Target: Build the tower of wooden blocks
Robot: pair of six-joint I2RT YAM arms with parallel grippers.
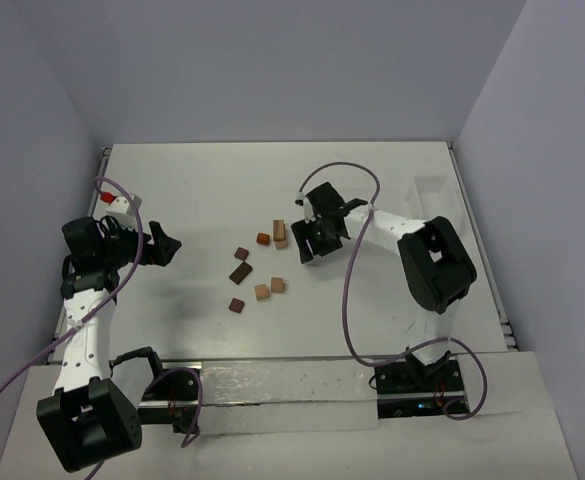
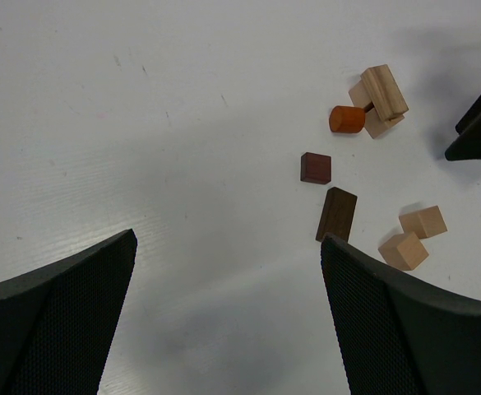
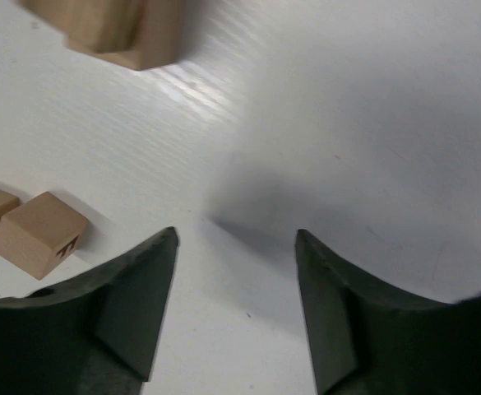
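- The left arm rose from its base and bent inward. The left gripper (image 1: 167,247) was spread wide and empty, well left of the dark oblong block (image 1: 240,272).
- The right arm reached across with the right gripper (image 1: 305,245) tipped down, jaws partly apart on nothing. It sat just right of the wood blocks (image 1: 262,292) scattered around that oblong.
- The left wrist view showed one tan piece (image 2: 385,90) lying atop another beyond the oblong, beside an orange cylinder (image 2: 347,118).
- Only the right wrist view showed a mark printed on a tan cube (image 3: 41,233).

Small tan and dark reddish-brown wood blocks (image 1: 240,272) lie scattered in a loose cluster, mostly apart.
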